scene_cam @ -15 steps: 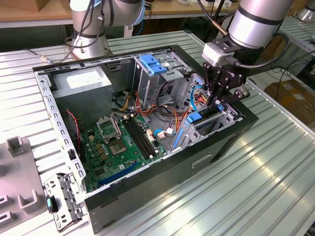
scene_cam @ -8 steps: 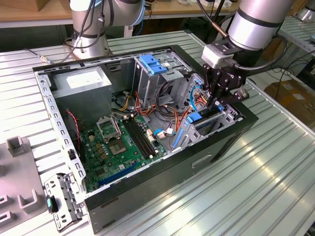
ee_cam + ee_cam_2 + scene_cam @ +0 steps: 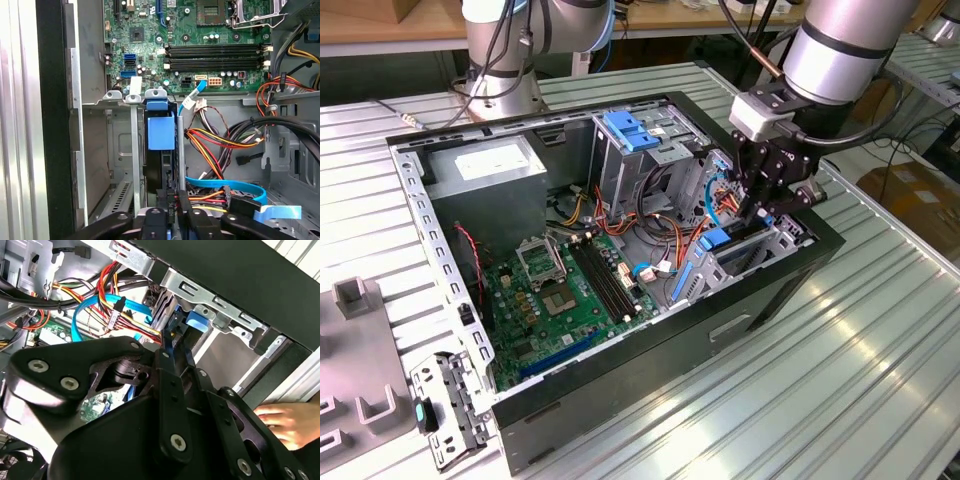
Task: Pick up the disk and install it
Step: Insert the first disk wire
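Note:
The disk [image 3: 718,240] stands on edge in a drive bay at the front corner of the open computer case [image 3: 620,400], its blue carrier facing the motherboard. My gripper [image 3: 760,215] reaches down into that bay from the exterior view's right. In the first wrist view the disk [image 3: 161,130] sits between the bay's metal walls, and my gripper [image 3: 175,202] is shut on its near end. In the second wrist view the black fingers [image 3: 172,370] converge on the disk's blue rail [image 3: 195,320].
Orange, red and blue cables [image 3: 225,185] crowd the space beside the bay. The green motherboard [image 3: 560,290] lies on the case floor, and a blue-topped drive cage [image 3: 630,130] stands behind. A loose bracket [image 3: 445,400] lies outside the case. A person's hand [image 3: 280,422] rests outside the case.

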Motion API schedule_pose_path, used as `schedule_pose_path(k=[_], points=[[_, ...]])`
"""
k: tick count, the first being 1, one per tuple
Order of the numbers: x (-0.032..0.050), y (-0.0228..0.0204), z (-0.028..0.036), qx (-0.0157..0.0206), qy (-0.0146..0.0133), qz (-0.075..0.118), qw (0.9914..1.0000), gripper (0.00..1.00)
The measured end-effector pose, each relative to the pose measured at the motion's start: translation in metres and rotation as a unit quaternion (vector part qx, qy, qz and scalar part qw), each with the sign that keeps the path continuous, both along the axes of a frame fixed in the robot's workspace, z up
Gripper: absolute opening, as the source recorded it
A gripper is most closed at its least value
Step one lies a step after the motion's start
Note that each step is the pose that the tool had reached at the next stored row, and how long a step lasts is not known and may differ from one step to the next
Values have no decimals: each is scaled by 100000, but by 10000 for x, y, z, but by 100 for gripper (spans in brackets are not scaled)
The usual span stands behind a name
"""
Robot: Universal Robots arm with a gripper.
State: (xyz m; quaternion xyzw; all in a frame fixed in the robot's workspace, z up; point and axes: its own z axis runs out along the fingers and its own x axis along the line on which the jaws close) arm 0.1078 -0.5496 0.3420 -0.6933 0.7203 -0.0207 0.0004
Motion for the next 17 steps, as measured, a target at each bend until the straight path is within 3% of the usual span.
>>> schedule_pose_path(k=[2, 5, 7, 9, 17], points=[[0, 0, 83, -6, -2, 0, 100000, 24], [0, 0, 139, -6, -1, 3, 100000, 24], [0, 0, 141, -8, 0, 3, 100000, 23], [0, 0, 142, -4, -1, 1, 100000, 11], [0, 0, 156, -7, 0, 0, 100000, 11]])
